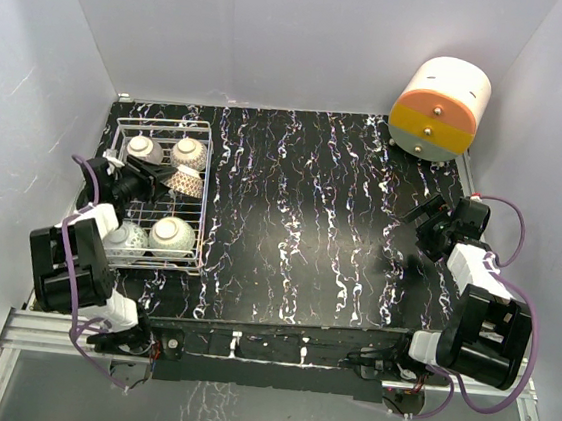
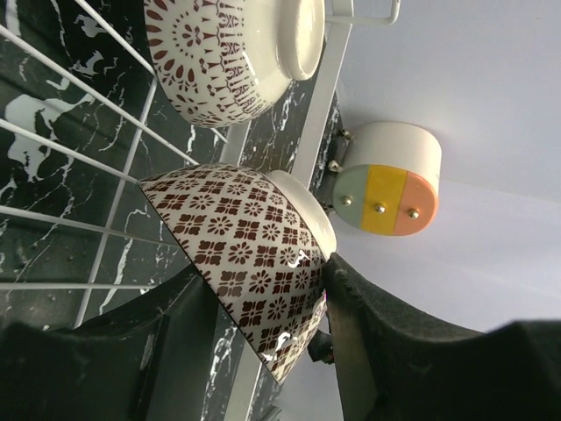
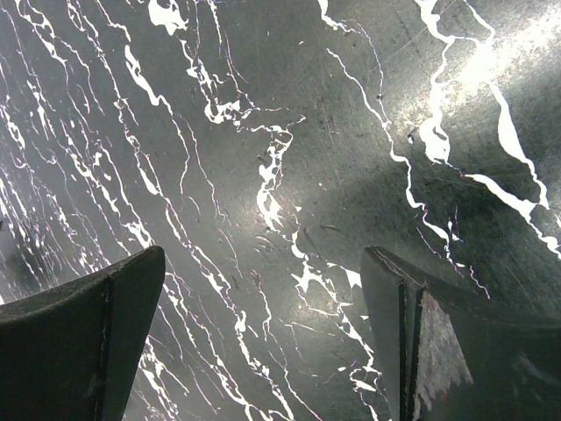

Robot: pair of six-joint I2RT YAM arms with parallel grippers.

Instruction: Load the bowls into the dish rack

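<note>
The white wire dish rack [image 1: 166, 121] stands at the table's left. Two bowls lie foot-up in its far end [image 1: 142, 147] [image 1: 190, 151] and two in its near end [image 1: 173, 234] [image 1: 127, 241]. My left gripper [image 1: 156, 179] reaches into the rack's middle and is shut on a fifth bowl [image 1: 190, 184], tilted on its side. In the left wrist view this bowl [image 2: 254, 254] has a whitish outside with a brown flower lattice, and it sits between my fingers [image 2: 377, 324]. Another patterned bowl [image 2: 228, 53] lies just beyond it. My right gripper [image 1: 428, 232] is open and empty above bare table [image 3: 263, 219].
A large cream, orange and yellow cylinder [image 1: 440, 107] stands at the back right corner; it also shows in the left wrist view [image 2: 386, 180]. White walls close in the table on three sides. The black marbled tabletop [image 1: 310, 224] lies between rack and right arm.
</note>
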